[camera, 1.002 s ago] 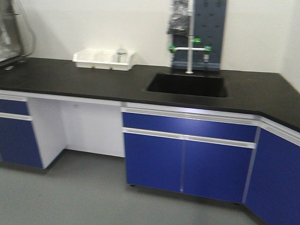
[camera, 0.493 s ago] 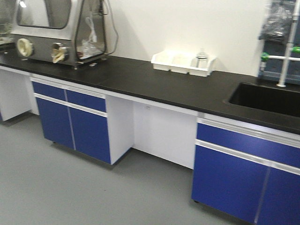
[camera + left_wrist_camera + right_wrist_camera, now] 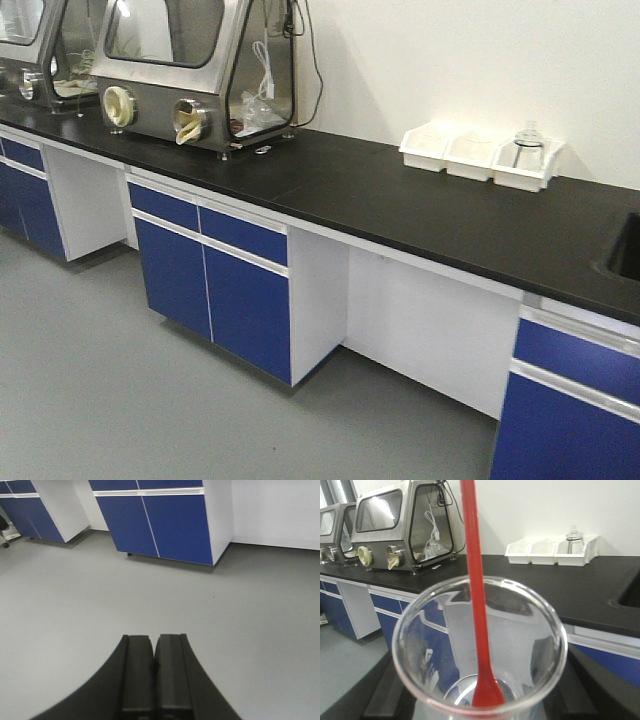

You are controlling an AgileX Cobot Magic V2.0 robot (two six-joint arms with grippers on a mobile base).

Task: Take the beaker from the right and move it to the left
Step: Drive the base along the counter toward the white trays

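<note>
Right gripper is clamping one clear beaker. My two black fingers are flanking its base, and the glass is filling most of the right wrist view. One red spatula is standing inside it, blade resting on the bottom, handle running up out of frame. So the beaker is sitting in my right gripper, off the counter and out in front of it.

Left gripper is sitting fully closed on nothing, pads pressing together, pointing at the grey floor. I'm counting two blue-fronted cabinets beyond it in that view.

Further out, one long black counter is running along the wall. Three white bins are sitting side by side on it against the wall, and one glass flask is standing in the rightmost bin. Two steel glove boxes are standing toward the counter's left end, well apart from the bins. One sink is showing only its edge at the far right of the front view.
</note>
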